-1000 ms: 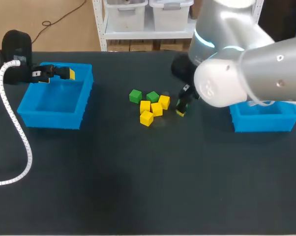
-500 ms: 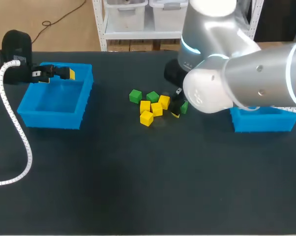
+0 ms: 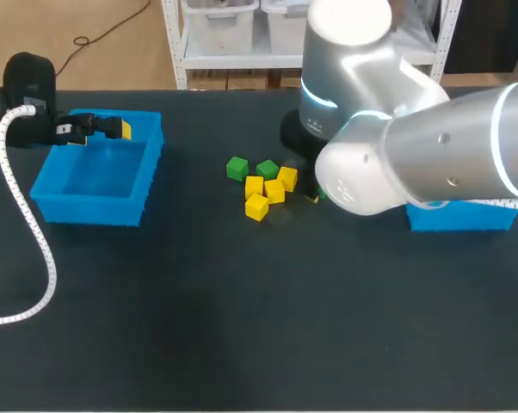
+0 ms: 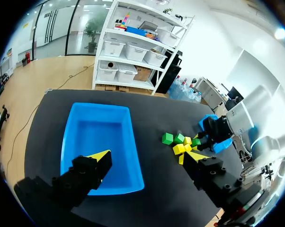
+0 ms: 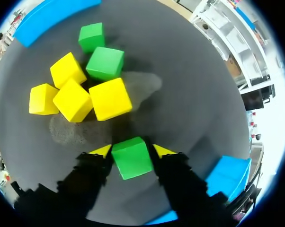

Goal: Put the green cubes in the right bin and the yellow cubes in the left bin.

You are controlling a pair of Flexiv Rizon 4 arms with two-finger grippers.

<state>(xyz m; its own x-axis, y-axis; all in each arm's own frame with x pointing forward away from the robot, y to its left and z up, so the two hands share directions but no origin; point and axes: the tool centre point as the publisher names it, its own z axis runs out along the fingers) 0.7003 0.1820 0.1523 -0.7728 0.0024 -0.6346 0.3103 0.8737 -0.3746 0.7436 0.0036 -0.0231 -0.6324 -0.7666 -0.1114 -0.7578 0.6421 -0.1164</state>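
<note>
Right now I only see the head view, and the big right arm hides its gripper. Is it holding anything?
Observer: Yes. The right wrist view shows the right gripper shut on a green cube, squeezing two sides.
Operator: Is that yellow bit on my other arm a cube?
Observer: No. In the left wrist view the left gripper is open and empty above the left bin; the yellow is its fingertips.
Operator: Does the green cube touch the others?
Observer: No. Bare table separates it from the nearest yellow cube.
</note>
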